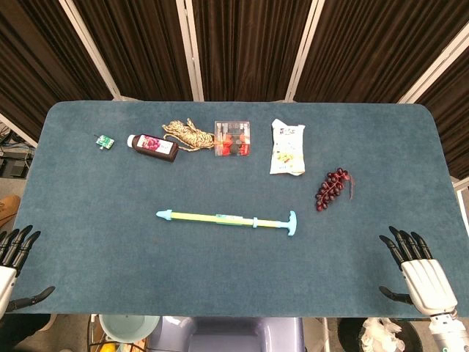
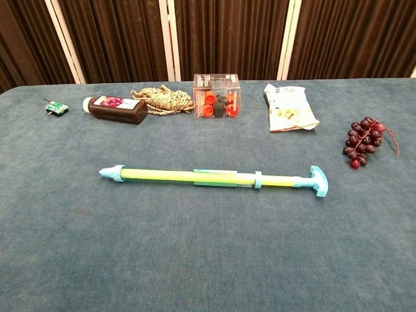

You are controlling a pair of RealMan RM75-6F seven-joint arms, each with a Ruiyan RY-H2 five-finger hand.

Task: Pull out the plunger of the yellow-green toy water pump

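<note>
The yellow-green toy water pump (image 1: 229,219) lay lengthwise at the centre of the blue desk (image 1: 88,198), its T-handle plunger (image 1: 292,223) pointing toward the robot's right. Both hands — left hand (image 1: 13,257) and right hand (image 1: 419,271) — hovered open and empty at the near corners, well apart from the pump. A dark bottle (image 1: 153,146), a rope coil (image 1: 187,134) and grapes (image 1: 332,188) lay farther back.

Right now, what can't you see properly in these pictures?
- Left hand: head view's left edge cuts it off; chest view misses both hands.
- Right hand: wrist leaves the bottom edge.
- Snack bag print: too small to read.
- Small green item: too tiny to identify.
- Clear box contents: blurred.
</note>
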